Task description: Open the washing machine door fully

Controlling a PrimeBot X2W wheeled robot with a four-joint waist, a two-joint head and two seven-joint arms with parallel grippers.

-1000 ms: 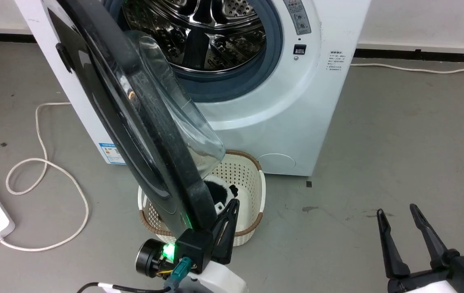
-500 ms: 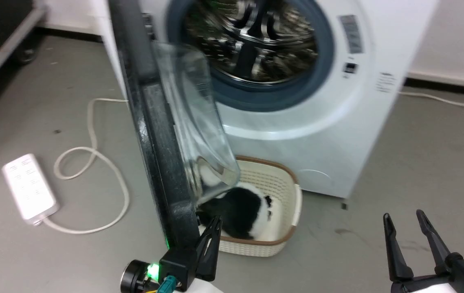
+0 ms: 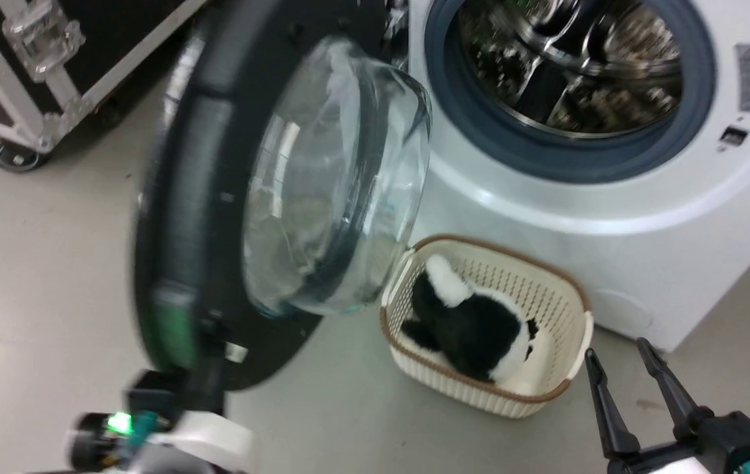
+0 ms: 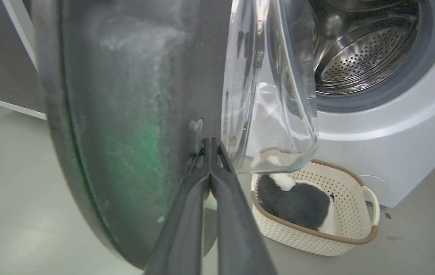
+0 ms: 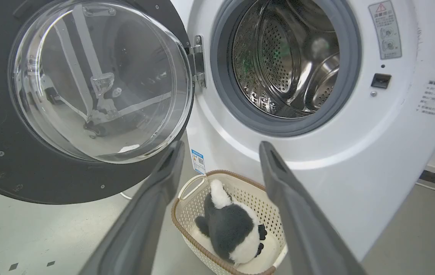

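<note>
The washing machine door (image 3: 170,217) stands swung out to the left of the drum opening (image 3: 579,59), its inner side and bulging glass bowl (image 3: 328,178) facing me. It hangs from a metal hinge (image 5: 198,61). In the left wrist view my left gripper (image 4: 210,143) is shut, its tips pressed against the door's black inner rim (image 4: 125,114) beside the glass, with nothing between the fingers. Its wrist, lit green (image 3: 118,424), sits under the door's lower edge. My right gripper (image 3: 615,352) is open at the lower right, apart from the door; the right wrist view shows its fingers (image 5: 164,179) spread wide.
A cream basket (image 3: 565,388) holding a black and white plush toy (image 3: 473,329) stands on the grey floor in front of the white machine (image 3: 612,263), just right of the door's lower edge. A black wheeled case with metal edges (image 3: 52,59) stands at the far left.
The head camera has turned left. The door has swung further away from the drum opening, from edge-on to showing its inner face, with my shut left gripper following its rim. The right gripper stays open.
</note>
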